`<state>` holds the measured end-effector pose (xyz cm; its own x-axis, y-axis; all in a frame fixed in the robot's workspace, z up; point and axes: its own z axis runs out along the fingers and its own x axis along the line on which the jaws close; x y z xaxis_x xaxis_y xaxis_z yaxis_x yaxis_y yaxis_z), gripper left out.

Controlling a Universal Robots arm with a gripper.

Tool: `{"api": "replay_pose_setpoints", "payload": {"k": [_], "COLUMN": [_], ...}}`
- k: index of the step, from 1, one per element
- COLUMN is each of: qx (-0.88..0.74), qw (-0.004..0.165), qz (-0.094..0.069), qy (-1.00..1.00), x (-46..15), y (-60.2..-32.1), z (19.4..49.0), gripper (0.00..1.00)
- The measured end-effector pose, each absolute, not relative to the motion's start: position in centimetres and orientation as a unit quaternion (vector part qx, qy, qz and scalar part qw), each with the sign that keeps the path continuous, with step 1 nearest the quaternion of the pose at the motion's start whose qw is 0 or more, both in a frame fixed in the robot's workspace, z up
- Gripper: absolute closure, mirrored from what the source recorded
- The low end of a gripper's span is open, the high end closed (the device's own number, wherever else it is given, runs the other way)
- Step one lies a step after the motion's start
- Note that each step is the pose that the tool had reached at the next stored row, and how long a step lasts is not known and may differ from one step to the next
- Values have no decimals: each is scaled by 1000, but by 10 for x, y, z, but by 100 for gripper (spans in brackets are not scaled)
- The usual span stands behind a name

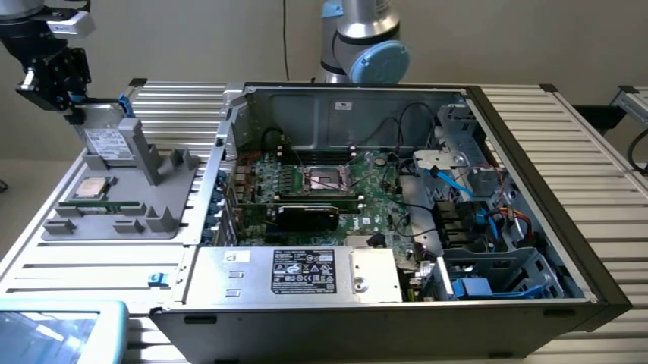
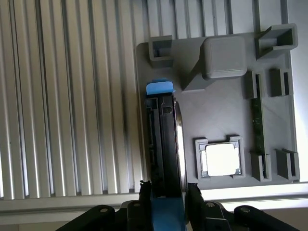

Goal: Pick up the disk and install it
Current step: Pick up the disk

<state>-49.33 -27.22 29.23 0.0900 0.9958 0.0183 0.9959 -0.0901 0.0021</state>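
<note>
The disk (image 1: 105,141) stands upright on edge in a slot of the grey holder (image 1: 127,212), at the exterior view's left. It is silver-grey with a white label and a blue tab at its top. My gripper (image 1: 73,114) hangs straight over it. In the wrist view I look down along the disk's (image 2: 166,139) dark edge and its blue carrier. The two black fingertips (image 2: 144,188) sit beside its two flat sides, and the gripper (image 2: 168,191) is closing on the disk. The disk still rests in the grey holder (image 2: 216,115).
A square silver processor chip (image 1: 93,187) (image 2: 221,160) and a green memory stick (image 2: 257,115) also lie in the holder. The open computer case (image 1: 344,182) fills the middle, with a drive cage (image 1: 511,269) holding a blue-fronted drive (image 1: 471,288) at its front right. The table is ribbed aluminium (image 1: 152,98).
</note>
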Motion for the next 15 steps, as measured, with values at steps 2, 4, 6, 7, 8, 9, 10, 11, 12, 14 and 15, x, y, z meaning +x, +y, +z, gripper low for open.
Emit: {"api": "replay_pose_setpoints", "payload": {"k": [2,4,6,7,8,9,10,11,12,14,15], "qx": [-738,-738,-738,-738,-738,-738,-738,-738,-738,-738,-738], "qw": [5,5,4,4,3,3,3,2,2,2,2], "qz": [-7,-7,-7,-6,-6,-5,-5,-4,-4,-4,-4], "qy": [-674,-674,-674,-674,-674,-674,-675,-675,-675,-675,-674], "x": [-493,-493,-493,-493,-493,-493,-493,-493,-493,-493,-493], "y": [-272,-272,-272,-272,-272,-272,-272,-272,-272,-272,-272], "z": [292,292,292,292,292,292,292,292,292,292,292], "gripper": [59,59,59,59,59,59,59,59,59,59,59]}}
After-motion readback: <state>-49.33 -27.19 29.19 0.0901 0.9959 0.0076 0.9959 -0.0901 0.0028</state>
